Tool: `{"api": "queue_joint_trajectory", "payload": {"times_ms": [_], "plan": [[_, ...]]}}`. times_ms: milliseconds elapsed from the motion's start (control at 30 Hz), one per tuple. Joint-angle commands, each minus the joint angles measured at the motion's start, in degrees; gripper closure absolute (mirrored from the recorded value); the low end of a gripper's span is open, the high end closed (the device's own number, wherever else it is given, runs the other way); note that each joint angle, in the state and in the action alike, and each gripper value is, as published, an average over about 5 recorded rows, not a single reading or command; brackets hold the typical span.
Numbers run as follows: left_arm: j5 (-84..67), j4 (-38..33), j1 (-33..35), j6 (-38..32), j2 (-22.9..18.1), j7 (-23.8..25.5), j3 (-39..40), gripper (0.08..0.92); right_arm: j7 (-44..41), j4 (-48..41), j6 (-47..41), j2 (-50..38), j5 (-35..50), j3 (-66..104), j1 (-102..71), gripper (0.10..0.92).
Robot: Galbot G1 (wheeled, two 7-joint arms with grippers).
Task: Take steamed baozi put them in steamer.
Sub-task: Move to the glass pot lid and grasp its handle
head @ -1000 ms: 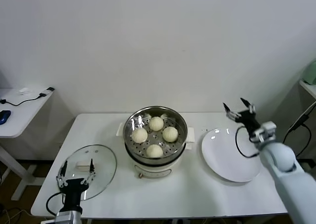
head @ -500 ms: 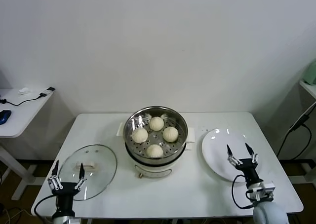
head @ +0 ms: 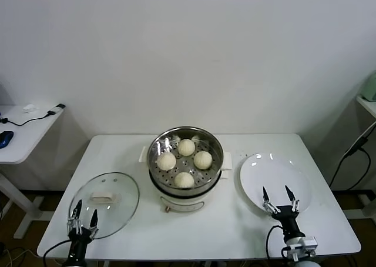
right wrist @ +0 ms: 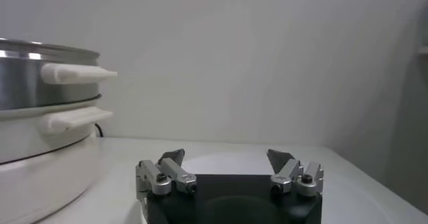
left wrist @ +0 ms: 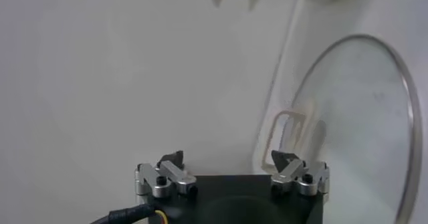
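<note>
Four buns [head: 184, 162] sit inside the steamer [head: 185, 168] at the middle of the counter [head: 235, 229]. To the steamer's left lies a glass lid [head: 106, 203], and the left tool [head: 82, 221] hangs spread at the lid's near edge. To the steamer's right lies a white plate [head: 275, 182]; the right tool [head: 277, 199] hangs spread over the plate's near rim.

Steamed baozi [head: 184, 162]: four, round, cream-white, apart in a diamond inside steamer. Steamer [head: 157, 150]: shiny perforated steel basket on white base, uncovered, upright, table centre.
</note>
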Motion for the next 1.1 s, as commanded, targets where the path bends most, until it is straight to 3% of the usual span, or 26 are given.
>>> {"api": "queue_joint_trajectory", "payload": {"times_ms": [33,500,900,1000,1100], "plan": [[11.45,6.07,-5.28,1.56,0.55,-1.81,-0.26,0.177,0.32,-0.04,1.59,1.93,-0.70,0.34,-2.25,0.203],[16.41,10.69,-12.43,3.89,0.02,0.32,0.13,0.177,0.60,-0.31,2.83,1.19,1.04,1.38,-3.95,0.203],[16.74,12.53,-13.78,4.80,0.62,0.09,0.45,0.178,0.55,-1.60,3.30,1.35,0.85,1.02,-4.10,0.203],[17.02,13.68,-13.79,5.17,0.75,-0.04,0.43,0.218,0.41,-1.72,3.38,1.32,0.80,0.95,-4.07,0.203],[17.12,14.48,-13.76,5.47,0.87,-0.09,0.40,0.311,0.25,-1.79,3.41,1.29,0.73,0.92,-4.03,0.203]]}}
